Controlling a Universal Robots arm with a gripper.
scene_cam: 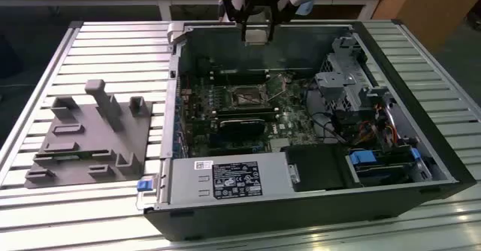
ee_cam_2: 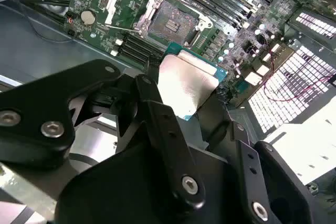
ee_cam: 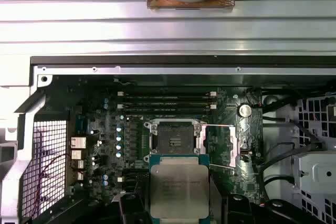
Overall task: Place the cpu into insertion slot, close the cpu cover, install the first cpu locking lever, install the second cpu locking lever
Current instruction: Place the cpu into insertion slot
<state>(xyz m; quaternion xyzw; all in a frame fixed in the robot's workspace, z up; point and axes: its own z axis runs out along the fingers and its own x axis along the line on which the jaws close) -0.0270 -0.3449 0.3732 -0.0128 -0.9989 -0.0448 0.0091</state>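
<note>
My gripper hangs over the open computer case, shut on the cpu. The cpu is a flat square chip with a silver-grey top, clamped by its edges between the black fingers. It is held well above the green motherboard. The insertion slot lies bare on the board with its dark centre showing. Beside it the cpu cover, a thin silvery frame, is swung open.
Long black memory slots run beside the socket. The case also holds a grey power supply, a metal drive cage and cables. A grey plastic fixture sits on the slatted table at the exterior view's left.
</note>
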